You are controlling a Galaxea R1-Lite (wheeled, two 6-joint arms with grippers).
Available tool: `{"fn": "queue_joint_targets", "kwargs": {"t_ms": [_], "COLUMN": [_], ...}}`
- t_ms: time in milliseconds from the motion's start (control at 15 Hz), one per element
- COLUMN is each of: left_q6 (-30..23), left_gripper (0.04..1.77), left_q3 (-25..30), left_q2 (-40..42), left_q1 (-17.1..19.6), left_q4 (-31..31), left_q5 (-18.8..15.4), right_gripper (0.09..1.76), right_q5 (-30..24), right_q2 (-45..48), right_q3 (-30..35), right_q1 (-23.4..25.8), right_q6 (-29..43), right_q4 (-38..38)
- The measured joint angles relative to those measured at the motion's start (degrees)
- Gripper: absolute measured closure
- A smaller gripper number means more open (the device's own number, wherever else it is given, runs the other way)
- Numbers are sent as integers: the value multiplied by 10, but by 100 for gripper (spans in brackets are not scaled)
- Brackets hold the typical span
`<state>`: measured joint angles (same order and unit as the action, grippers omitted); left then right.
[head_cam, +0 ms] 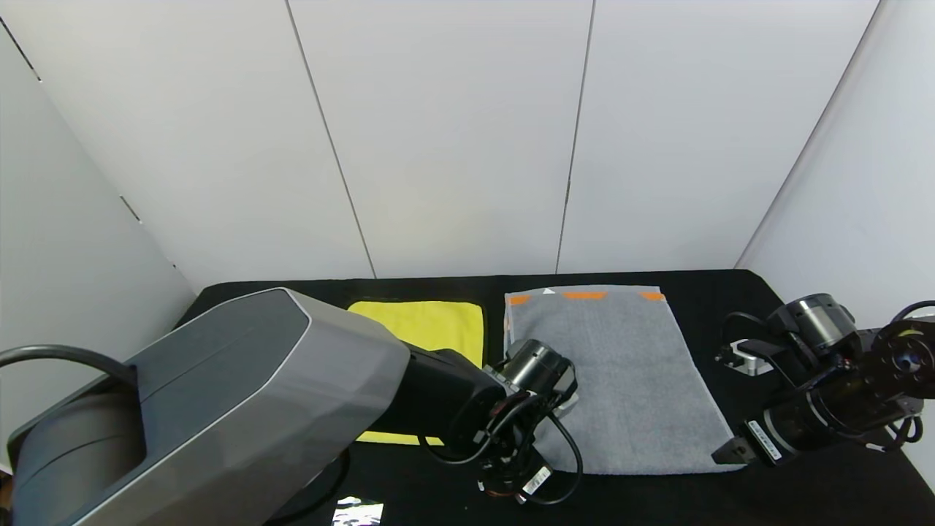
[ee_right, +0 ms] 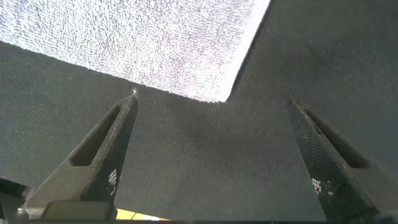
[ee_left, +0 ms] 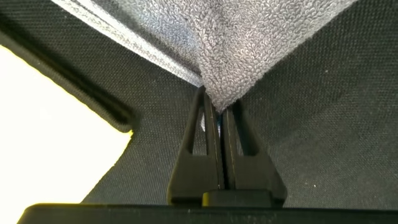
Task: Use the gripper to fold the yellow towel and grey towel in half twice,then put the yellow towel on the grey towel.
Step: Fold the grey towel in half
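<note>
The grey towel (head_cam: 621, 380) lies flat on the black table, with its orange-marked band at the far edge. The yellow towel (head_cam: 431, 325) lies to its left, partly hidden by my left arm. My left gripper (ee_left: 219, 109) is shut on the grey towel's near left corner (ee_left: 236, 43), and that corner is lifted a little. In the head view its fingers are hidden under the wrist (head_cam: 537, 372). My right gripper (ee_right: 211, 102) is open and empty, low over the table just short of the towel's near right corner (ee_right: 186, 62). It also shows in the head view (head_cam: 733, 451).
The black table (head_cam: 730, 307) is walled by white panels at the back and both sides. A small silver part (head_cam: 745, 359) of my right arm shows right of the grey towel. A shiny scrap (head_cam: 358, 511) lies at the front edge. The yellow towel's edge (ee_left: 56, 130) lies beside my left gripper.
</note>
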<state>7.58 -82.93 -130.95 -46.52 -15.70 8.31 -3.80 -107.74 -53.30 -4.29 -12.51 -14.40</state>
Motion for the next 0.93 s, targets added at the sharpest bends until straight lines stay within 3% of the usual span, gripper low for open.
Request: {"fn": "queue_joint_targets", "kwargs": {"t_ms": [933], "left_q6": [0], "left_gripper": [169], "left_q3": [4], "left_q2": [17], "left_q1": [1], "left_q4": [0], "left_q5": [0], "right_gripper": [14], "right_q5": [15], "right_q2": [-63], "right_q3": [-16], "right_q1": [-22], "right_q6": [-20], "right_q4": [-2]}}
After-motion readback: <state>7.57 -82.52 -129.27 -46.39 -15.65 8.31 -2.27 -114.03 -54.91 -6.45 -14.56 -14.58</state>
